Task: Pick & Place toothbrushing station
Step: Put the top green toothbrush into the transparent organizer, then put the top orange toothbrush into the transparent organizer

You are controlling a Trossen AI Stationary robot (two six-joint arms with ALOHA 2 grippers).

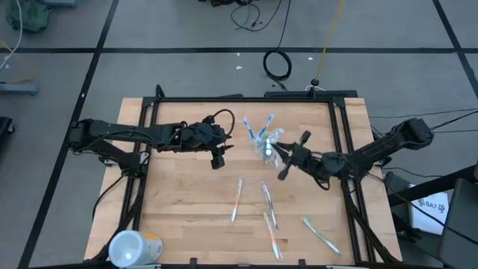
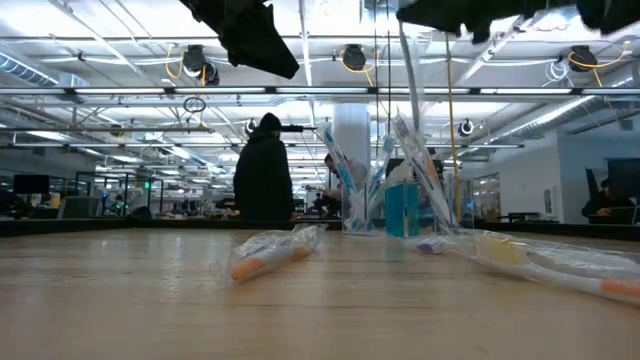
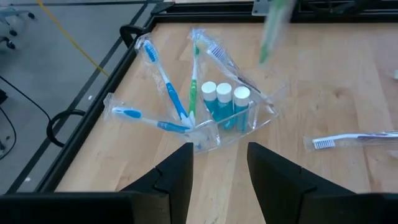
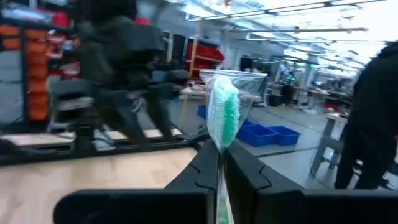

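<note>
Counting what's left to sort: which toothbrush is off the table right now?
The wrapped green toothbrush, pinched upright in the right gripper above the clear cup. The others lie on the table or stand in the cup.

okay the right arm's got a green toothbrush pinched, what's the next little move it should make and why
Probably carry it on over the clear cup and lower it in, handle first. The right tool is shut on the wrapped green toothbrush, held up off the table, and the cup already holds toothbrushes and toothpaste tubes. The left tool hangs open just short of the cup.
</note>
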